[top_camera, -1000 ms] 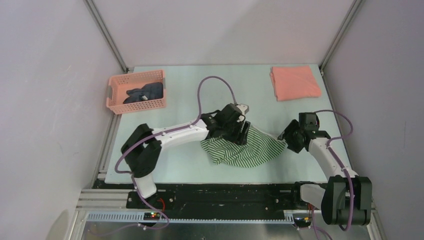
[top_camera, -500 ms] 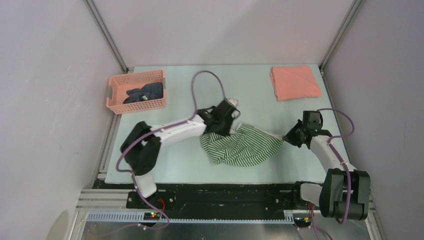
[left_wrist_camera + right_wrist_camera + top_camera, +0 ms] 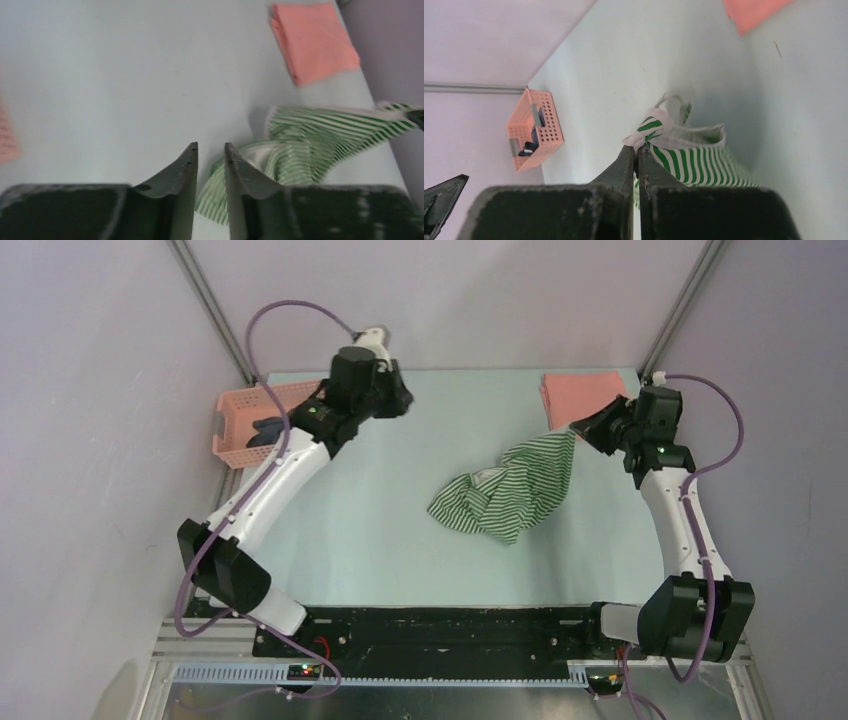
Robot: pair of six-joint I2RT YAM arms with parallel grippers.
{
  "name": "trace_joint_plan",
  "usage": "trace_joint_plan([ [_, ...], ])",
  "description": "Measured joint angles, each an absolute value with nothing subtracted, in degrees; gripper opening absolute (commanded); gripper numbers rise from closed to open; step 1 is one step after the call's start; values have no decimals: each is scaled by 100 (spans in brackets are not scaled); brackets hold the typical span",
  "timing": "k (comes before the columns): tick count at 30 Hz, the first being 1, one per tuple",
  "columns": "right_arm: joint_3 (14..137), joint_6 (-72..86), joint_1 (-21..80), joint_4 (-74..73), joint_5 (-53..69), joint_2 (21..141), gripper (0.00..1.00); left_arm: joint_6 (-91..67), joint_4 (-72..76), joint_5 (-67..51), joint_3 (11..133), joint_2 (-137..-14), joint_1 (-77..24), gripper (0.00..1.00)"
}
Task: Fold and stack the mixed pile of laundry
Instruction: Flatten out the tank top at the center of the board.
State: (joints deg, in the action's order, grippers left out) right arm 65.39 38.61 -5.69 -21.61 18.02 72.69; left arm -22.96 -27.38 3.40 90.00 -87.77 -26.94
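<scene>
The striped garment [image 3: 497, 502] sags right of centre, one corner pinched tight in the raised right gripper [image 3: 635, 150]. It seems to be mid-spreading, ahead of folding. Farther left, by the basket [image 3: 232, 430] holding the dark garment [image 3: 268, 430], the left gripper [image 3: 211, 146] hovers, slightly parted and empty; next it needs a second corner. The salmon-pink shirt [image 3: 585, 390] lies folded far right.

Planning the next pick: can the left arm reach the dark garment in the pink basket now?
Probably yes: the left gripper hovers empty close to the basket, and the dark garment lies uncovered inside.
</scene>
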Motion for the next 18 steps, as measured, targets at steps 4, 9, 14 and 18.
trace_joint_plan([
  [4,6191,3946,-578,-2388,1890,7218,0,-2187,-2707,126,9000,-9074,-3479,51],
  [9,5513,3942,-580,-2681,1894,6969,0,-2211,-2550,-86,9011,-10248,-4447,62],
  [14,5256,3872,-582,-2812,1894,6611,0,-2311,-2543,-386,9386,-11557,-4991,67],
  [18,5166,3774,-589,-2816,1896,6495,0,-2399,-2567,-543,9697,-12092,-5111,69],
])
